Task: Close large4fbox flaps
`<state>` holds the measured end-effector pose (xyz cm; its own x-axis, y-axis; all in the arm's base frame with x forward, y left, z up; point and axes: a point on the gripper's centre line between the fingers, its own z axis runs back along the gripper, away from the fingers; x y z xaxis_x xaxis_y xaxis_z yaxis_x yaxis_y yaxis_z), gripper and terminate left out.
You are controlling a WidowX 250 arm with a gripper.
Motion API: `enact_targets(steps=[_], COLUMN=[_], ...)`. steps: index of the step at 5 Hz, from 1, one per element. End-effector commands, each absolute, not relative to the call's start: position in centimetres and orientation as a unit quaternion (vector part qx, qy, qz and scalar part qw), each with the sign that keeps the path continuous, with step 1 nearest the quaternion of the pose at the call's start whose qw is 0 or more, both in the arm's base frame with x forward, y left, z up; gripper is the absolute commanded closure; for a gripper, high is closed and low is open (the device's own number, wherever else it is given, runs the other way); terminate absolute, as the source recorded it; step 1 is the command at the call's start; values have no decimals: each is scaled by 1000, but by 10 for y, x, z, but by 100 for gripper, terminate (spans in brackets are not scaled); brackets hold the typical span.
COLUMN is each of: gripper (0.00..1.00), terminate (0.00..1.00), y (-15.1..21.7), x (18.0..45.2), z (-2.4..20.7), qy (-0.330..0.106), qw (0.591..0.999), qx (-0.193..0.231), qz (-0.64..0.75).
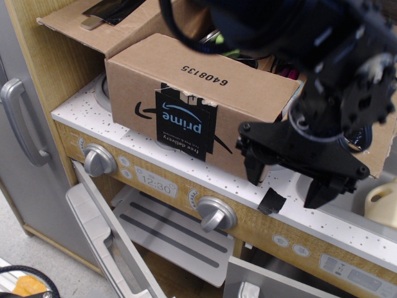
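- One large4fbox (186, 105) sits on the white counter (87, 115), its left flap (93, 28) folded outward at ten o'clock.
- I see my gripper (286, 184) at the box's four o'clock, jaws spread, holding nothing.

A single view was supplied. The camera stood in front of the toy kitchen counter (93, 115), above it, and looked down at an angle toward the counter's front edge. It sat close: the large4fbox (186, 105) filled the upper frame, cropped at the top, and the gripper (288, 186) loomed near the lens.
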<state>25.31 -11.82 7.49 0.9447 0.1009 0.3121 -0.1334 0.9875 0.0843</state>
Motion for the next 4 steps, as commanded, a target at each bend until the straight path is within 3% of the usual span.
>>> enact_targets(steps=[1, 3, 4], gripper=[0, 0, 0], terminate=[0, 0, 0], y=[-141, -168, -161], x=[283, 307, 316], z=[62, 81, 105], qy=[-228, -236, -211], qw=[972, 971, 977], qx=[24, 33, 26], qz=[48, 23, 4])
